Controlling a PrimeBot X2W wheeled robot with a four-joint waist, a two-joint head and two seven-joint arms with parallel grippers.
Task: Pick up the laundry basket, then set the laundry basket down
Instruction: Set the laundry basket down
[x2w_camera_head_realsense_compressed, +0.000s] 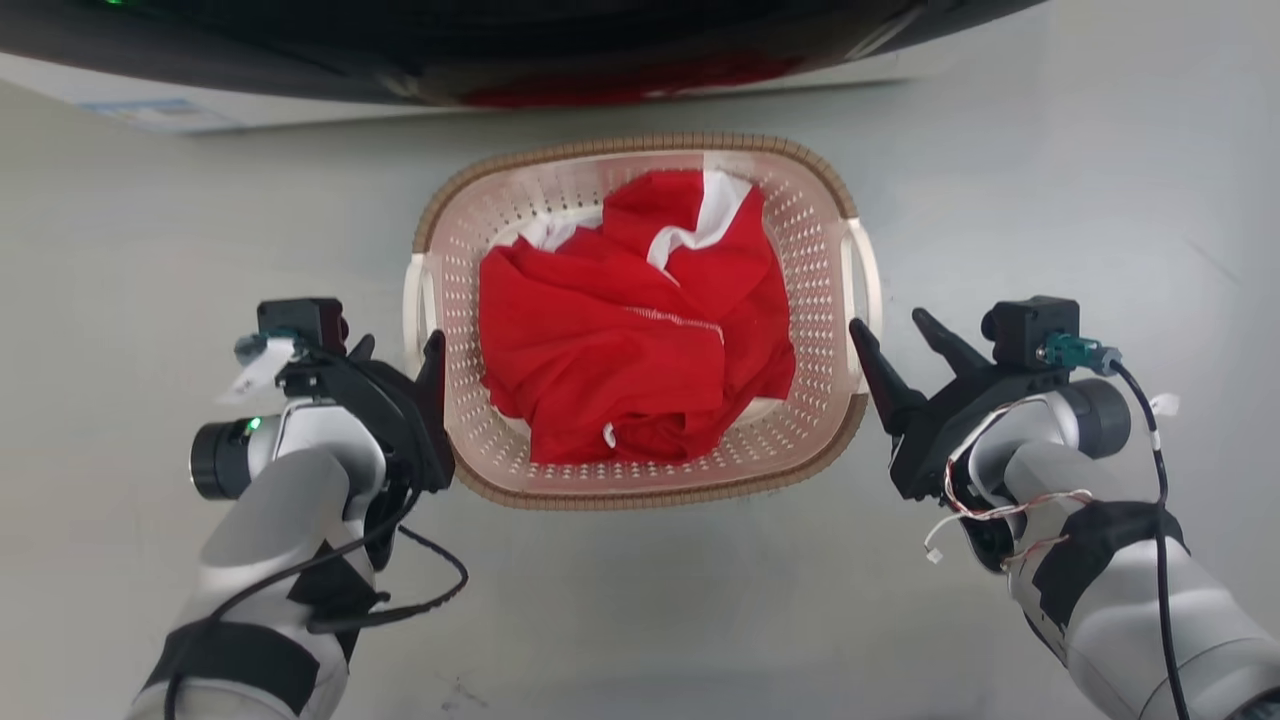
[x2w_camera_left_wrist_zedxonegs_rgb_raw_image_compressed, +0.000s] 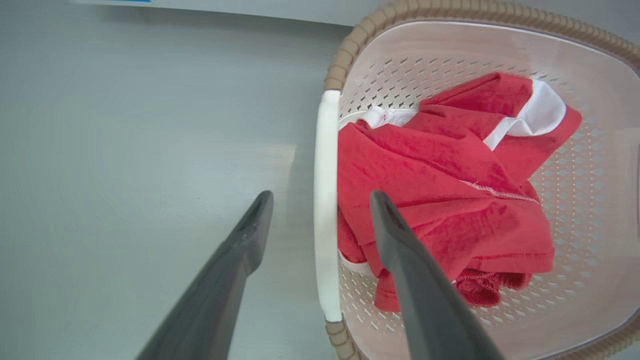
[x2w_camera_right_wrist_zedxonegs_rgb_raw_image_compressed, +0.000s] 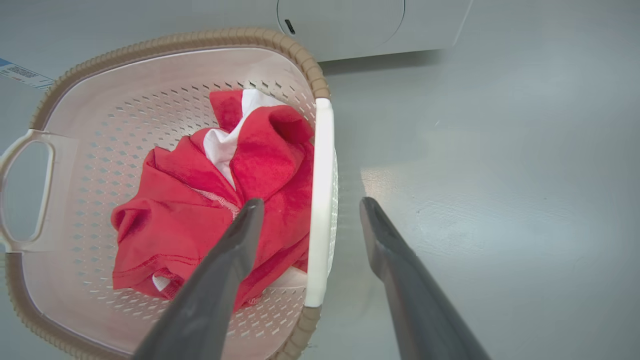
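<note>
Grey floor (x2w_camera_head_realsense_compressed: 640, 620) carries the laundry basket (x2w_camera_head_realsense_compressed: 640, 145), a red and white garment (x2w_camera_head_realsense_compressed: 630, 330) heaped inside, just before a washing machine (x2w_camera_head_realsense_compressed: 500, 60). Both pincers gape wide, holding nothing: the left gripper (x2w_camera_head_realsense_compressed: 398, 345) straddles the left handle (x2w_camera_head_realsense_compressed: 415, 300), the right gripper (x2w_camera_head_realsense_compressed: 887, 322) the right handle (x2w_camera_head_realsense_compressed: 868, 280).

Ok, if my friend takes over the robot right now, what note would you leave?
Left pincer: open, one finger each side of the left white handle, not closed on it.
Right pincer: open, astride the right white handle.
Laundry basket: looks set on the grey floor before the washing machine, red cloth inside.
Done: both pincers lined up.
Left: close on both handles, lift, set the basket down.
</note>
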